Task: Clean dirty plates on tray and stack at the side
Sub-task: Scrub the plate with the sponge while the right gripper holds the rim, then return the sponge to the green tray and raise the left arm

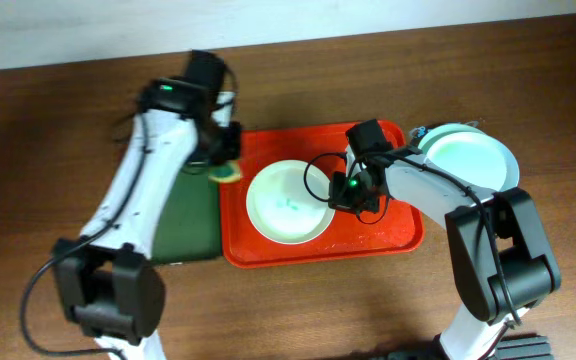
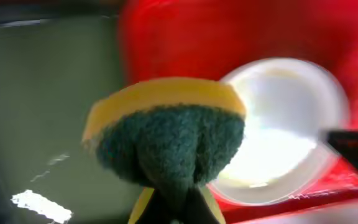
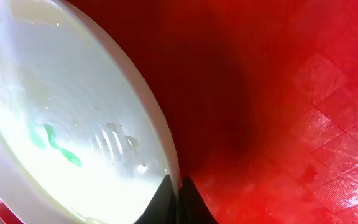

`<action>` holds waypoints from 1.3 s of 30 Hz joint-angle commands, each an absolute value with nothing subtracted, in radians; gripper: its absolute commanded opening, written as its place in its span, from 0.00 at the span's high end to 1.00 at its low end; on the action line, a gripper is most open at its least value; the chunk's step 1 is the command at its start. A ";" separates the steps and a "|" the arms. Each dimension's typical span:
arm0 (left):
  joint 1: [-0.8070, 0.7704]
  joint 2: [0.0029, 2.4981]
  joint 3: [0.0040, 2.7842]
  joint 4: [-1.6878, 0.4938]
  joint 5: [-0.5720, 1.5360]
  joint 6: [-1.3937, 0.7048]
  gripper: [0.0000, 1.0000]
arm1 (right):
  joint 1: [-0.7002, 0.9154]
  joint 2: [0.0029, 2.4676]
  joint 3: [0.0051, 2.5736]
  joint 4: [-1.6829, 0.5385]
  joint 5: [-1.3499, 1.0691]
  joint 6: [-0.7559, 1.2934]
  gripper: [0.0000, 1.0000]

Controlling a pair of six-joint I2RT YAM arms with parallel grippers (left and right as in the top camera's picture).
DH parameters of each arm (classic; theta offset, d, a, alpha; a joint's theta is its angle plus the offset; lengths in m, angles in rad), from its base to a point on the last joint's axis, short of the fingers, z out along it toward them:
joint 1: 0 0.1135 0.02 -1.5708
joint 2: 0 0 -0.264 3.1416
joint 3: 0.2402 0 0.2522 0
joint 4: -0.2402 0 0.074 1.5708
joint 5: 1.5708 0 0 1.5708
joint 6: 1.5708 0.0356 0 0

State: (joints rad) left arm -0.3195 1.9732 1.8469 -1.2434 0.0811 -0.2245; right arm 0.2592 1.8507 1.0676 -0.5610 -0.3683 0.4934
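Observation:
A white plate (image 1: 286,202) with teal-green smears lies on the left half of the red tray (image 1: 388,235). My right gripper (image 1: 340,192) is shut on the plate's right rim; in the right wrist view the fingers (image 3: 179,190) pinch the rim of the plate (image 3: 55,137) above the tray floor (image 3: 278,112). My left gripper (image 1: 225,165) is shut on a yellow-and-green sponge (image 1: 229,174) at the tray's left edge. In the left wrist view the sponge (image 2: 169,134) fills the middle, with the plate (image 2: 284,124) behind it. White plates (image 1: 468,157) are stacked right of the tray.
A dark green tray (image 1: 190,215) lies on the wooden table just left of the red tray, partly under my left arm; it shows in the left wrist view (image 2: 42,106). The red tray's right half holds no plate.

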 commanded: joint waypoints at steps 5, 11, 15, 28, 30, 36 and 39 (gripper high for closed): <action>-0.091 1.971 1.826 -1.297 -0.155 -0.208 1.00 | 0.269 1.854 1.064 -0.553 -0.362 0.491 0.96; -0.023 1.971 1.702 -1.178 -0.154 -0.187 1.00 | 0.269 1.854 1.064 -0.553 -0.362 0.491 0.96; -0.023 1.971 1.548 -1.033 -0.155 -0.163 1.00 | 0.269 1.854 1.064 -0.553 -0.362 0.491 0.96; -0.023 1.971 1.499 -0.975 -0.090 -0.133 1.00 | 0.269 1.854 1.064 -0.553 -0.362 0.491 0.96; -0.023 1.971 1.499 -0.966 0.044 -0.042 1.00 | 0.269 1.854 1.064 -0.552 -0.362 0.491 0.96; -0.023 1.971 1.481 -0.957 0.072 -0.026 1.00 | 0.269 1.854 1.064 -0.545 -0.362 0.492 0.96; -0.023 1.971 1.472 -0.950 0.072 -0.026 1.00 | 0.269 1.854 1.064 -0.542 -0.362 0.491 0.96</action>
